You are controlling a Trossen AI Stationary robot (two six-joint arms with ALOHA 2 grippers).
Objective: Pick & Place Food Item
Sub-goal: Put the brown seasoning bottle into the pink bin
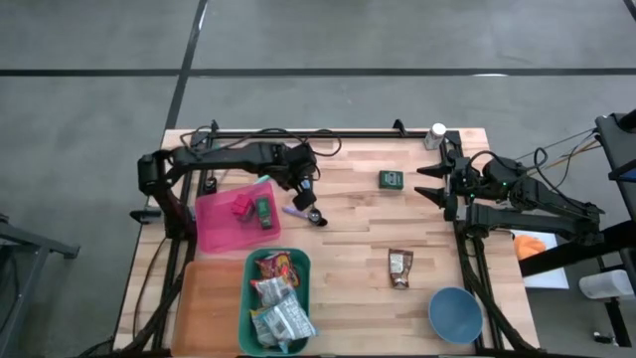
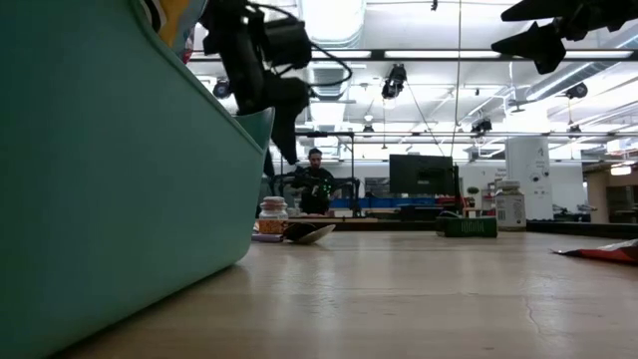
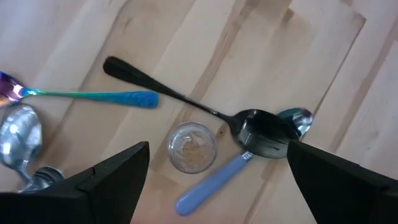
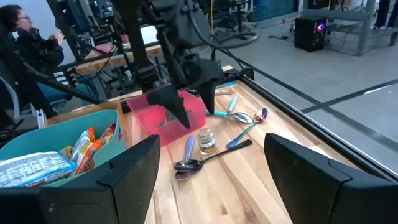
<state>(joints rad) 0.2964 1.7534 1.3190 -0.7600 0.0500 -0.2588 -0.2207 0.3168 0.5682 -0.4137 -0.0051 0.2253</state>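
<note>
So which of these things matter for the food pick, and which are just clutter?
Likely in the job:
- left gripper, open above the small jar
- snack packet
- teal bin of packets

Lying about:
- spoons
- pink bin
- green box
- blue bowl
- right gripper, waiting at the right edge

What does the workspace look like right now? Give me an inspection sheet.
Surface: wooden table, mostly bare in the middle.
Job's things: snack packets in teal bin; one packet loose on the table; pink bin; blue bowl.
Clutter: spoons, small glass jar, green box, white bottle.
Grippers: left gripper open above the jar; right gripper open, empty, at the right edge.
Cables: loose loops along the far edge.
Surroundings: a seated person beyond the table.
</note>
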